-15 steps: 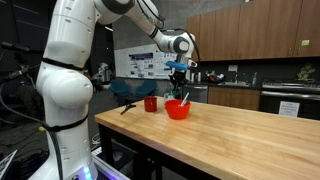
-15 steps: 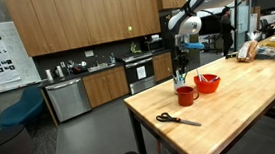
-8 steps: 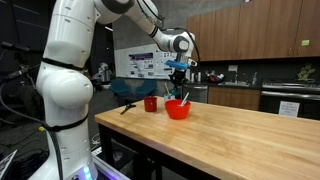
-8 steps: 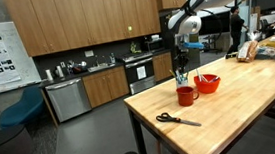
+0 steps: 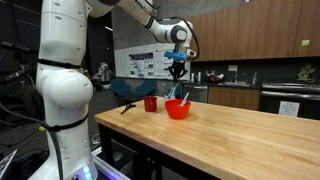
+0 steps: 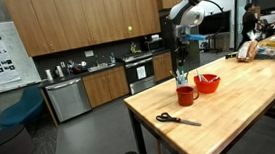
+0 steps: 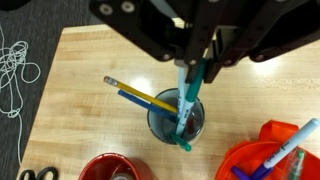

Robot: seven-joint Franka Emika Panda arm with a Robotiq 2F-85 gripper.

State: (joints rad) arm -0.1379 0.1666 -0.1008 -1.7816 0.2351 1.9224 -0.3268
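Note:
My gripper [image 7: 190,65] is shut on a teal pen [image 7: 187,108] that hangs down into a clear cup [image 7: 160,122] right below it. The cup also holds a yellow pencil [image 7: 140,97] and a blue one, both leaning left. In both exterior views the gripper [image 5: 178,68] [image 6: 182,55] hovers well above the cup [image 6: 181,80], which stands between a red mug [image 5: 151,103] [image 6: 186,95] and a red bowl [image 5: 178,109] [image 6: 207,83] on the wooden table [image 5: 240,135]. The bowl [image 7: 275,160] holds more pens.
Black-handled scissors [image 6: 176,119] [image 5: 128,106] lie near the table's end. A white cable [image 7: 12,65] lies on the floor beside the table edge. Kitchen cabinets and counters stand behind, and bags sit on the far end of the table [image 6: 260,48].
The jaws closed on the teal pen, and the arm has risen, drawing the pen up, though it still hangs down into the cup. Mug, bowl and scissors have not moved.

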